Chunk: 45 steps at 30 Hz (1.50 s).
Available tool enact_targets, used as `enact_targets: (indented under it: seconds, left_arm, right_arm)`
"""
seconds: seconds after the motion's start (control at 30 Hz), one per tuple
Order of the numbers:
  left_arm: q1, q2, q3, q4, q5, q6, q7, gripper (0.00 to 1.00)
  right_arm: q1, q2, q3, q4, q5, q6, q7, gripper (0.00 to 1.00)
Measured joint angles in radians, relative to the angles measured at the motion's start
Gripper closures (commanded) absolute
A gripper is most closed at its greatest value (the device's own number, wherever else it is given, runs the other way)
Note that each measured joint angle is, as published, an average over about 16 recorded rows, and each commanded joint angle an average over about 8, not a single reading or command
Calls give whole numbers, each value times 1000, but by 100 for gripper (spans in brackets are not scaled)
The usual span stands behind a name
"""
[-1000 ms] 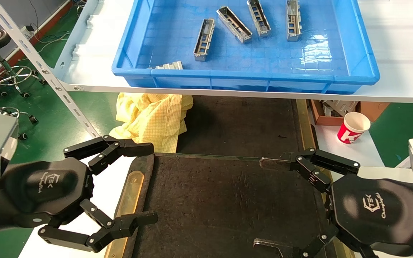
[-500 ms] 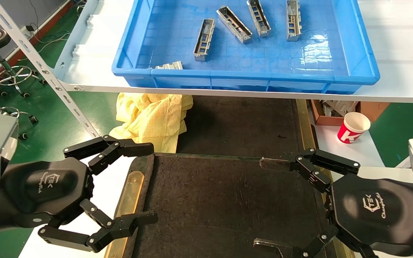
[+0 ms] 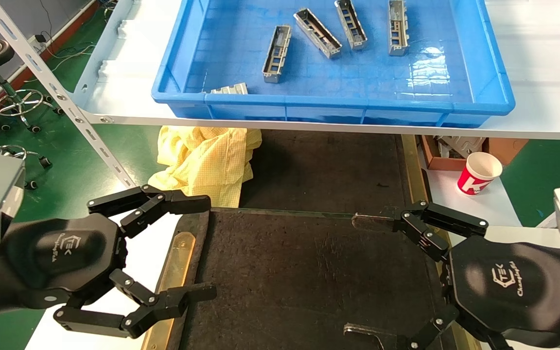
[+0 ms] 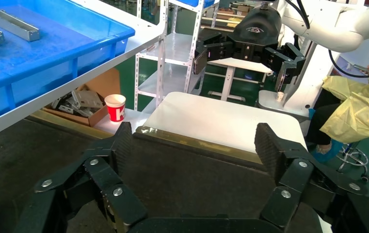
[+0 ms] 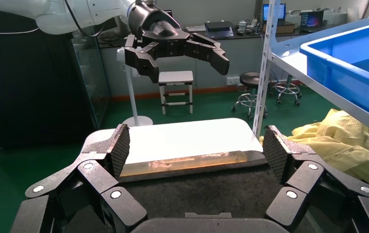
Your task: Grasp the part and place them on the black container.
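Note:
Several slim silver-grey parts (image 3: 277,53) lie in the blue crate (image 3: 484,63) on the upper shelf, far from both grippers. The black container (image 3: 309,272), a flat felt-like tray with a brass strip (image 3: 173,262) on its side, lies below, right in front of me. My left gripper (image 3: 208,247) is open and empty over the tray's left edge. My right gripper (image 3: 353,275) is open and empty over its right side. The tray also shows in the left wrist view (image 4: 172,170) and in the right wrist view (image 5: 197,194), and no part lies on it.
A short ridged pale-grey block (image 3: 229,89) sits in the crate's near left corner. A yellow cloth (image 3: 207,160) lies under the shelf at the left. A red paper cup (image 3: 478,172) stands on the white table at the right. A slanted metal shelf strut (image 3: 66,102) runs at the left.
My left gripper has shifted very slightly toward the tray. Nothing else has moved.

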Motion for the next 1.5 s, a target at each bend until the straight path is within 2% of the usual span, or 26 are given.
enact_targets:
  seconds: [1.5]
  left_arm:
    - [0,0,0,0,0,0,0,100]
  right_arm:
    - [0,0,0,0,0,0,0,0]
